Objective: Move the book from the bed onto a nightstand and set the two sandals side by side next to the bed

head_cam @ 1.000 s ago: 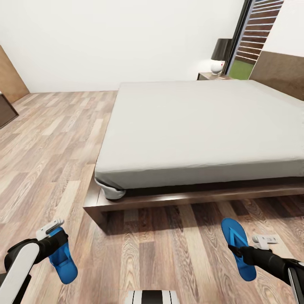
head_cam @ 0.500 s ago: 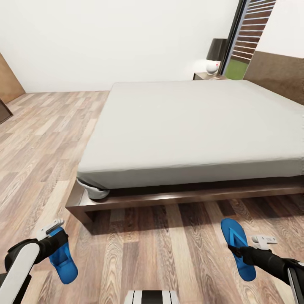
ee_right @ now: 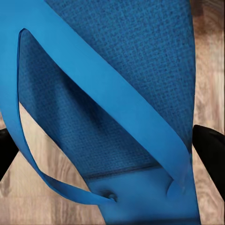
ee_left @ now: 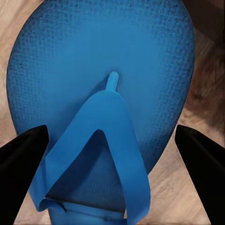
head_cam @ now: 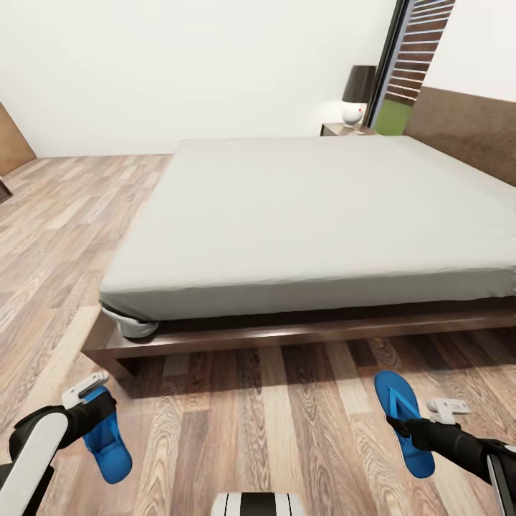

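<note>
Wood-plank floor (head_cam: 236,430) runs across the whole room, pale brown under plain white walls. Nearest me, the left pincer (head_cam: 92,401) is clamped on one blue sandal (head_cam: 106,446), which hangs low over the boards. Across from it, the right pincer (head_cam: 412,430) grips the second sandal (head_cam: 403,419), held flatter and pointing toward the bed. From the right wrist, the whole sandal lies between the wide-set dark fingers, though that close view is too tight to be sure how deep the hold goes.

Beyond them sits the bed (head_cam: 308,215), a bare grey mattress on a low dark frame (head_cam: 287,338). No book lies on the part of it I can see. Farther off, past the bed's far side, a nightstand (head_cam: 342,130) stands by the wall with a dark-shaded lamp (head_cam: 357,89) and a small white round thing (head_cam: 351,114) on top.

The risks, as I judge them: the two sandals are well apart, so set down as they hang they would not end side by side. A sandal could slip and drop tilted or land upside down. Lowering too close could knock a toe against the frame.

Count: two sandals, one bed, one nightstand, one lamp.
</note>
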Available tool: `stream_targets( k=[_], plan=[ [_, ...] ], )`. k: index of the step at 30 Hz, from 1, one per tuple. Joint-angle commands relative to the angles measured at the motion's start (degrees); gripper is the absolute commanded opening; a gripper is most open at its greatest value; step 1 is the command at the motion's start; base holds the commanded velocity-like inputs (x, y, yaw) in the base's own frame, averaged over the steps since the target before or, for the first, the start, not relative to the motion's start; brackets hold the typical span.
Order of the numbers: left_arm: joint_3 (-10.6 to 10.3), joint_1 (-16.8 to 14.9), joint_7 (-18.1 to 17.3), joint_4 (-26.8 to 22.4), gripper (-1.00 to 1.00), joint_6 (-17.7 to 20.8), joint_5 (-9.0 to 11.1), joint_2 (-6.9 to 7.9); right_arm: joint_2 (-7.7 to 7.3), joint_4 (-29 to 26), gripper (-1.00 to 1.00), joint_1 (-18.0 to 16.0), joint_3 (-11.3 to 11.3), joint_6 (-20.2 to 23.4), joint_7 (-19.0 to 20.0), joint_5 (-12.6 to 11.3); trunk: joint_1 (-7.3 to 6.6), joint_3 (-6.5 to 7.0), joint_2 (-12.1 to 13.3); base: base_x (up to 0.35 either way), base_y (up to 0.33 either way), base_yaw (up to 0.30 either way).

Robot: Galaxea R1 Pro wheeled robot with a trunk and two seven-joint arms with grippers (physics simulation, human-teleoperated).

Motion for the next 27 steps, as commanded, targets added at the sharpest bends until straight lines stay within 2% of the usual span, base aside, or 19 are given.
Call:
stream_targets(
  k=[1,5,11,18,20,23,24,27],
  plan=[
    [0.0,0.0,0.6,-0.1,-1.0,0.1,0.6,0.02,0.03,0.0,-1.0,-0.1,-0.1,0.2,0.5,0.4,-0.01,-0.04,0.0,0.0,-0.279,0.0],
    [-0.1,-0.1,0.6,0.2,-1.0,0.1,0.6,-0.03,0.04,0.1,-1.0,-0.1,0.0,0.1,0.5,0.5,-0.01,-0.04,0.0,0.0,-0.279,0.0],
    [-2.0,-0.4,0.5,1.5,-1.0,-0.1,0.6,-0.06,0.05,1.3,-1.0,-0.4,0.4,-0.1,0.1,0.6,-0.01,-0.04,0.0,0.003,-0.28,0.0],
    [-7.7,-3.2,0.0,7.9,-1.0,-2.5,0.6,-0.09,0.01,10.8,-1.0,-5.1,5.6,-0.4,-4.1,1.0,-0.01,-0.04,0.0,0.086,-0.279,0.0],
    [-9.9,-4.7,-0.3,11.6,-1.0,-4.0,0.7,-0.41,0.01,16.2,-1.0,-7.9,8.4,-0.9,-7.2,1.0,-0.01,-0.04,0.0,0.146,-0.251,0.0],
    [-12.4,-6.8,-1.4,16.5,-1.0,-5.6,0.6,-1.54,0.01,21.8,-1.0,-10.8,11.0,-2.3,-10.3,0.9,-0.01,-0.04,0.0,0.122,-0.177,0.0],
    [-13.9,-8.6,-2.6,20.1,-1.0,-6.2,0.6,-2.3,0.04,25.3,-1.0,-13.0,12.1,-3.4,-11.7,0.8,-0.01,-0.04,0.0,0.063,-0.091,0.0],
    [-16.9,-11.9,-5.8,26.6,-1.0,-7.3,0.6,-3.74,0.08,32.1,-1.0,-17.0,13.3,-5.4,-13.3,0.6,-0.01,-0.05,0.0,0.036,-0.052,0.0]
  ],
)
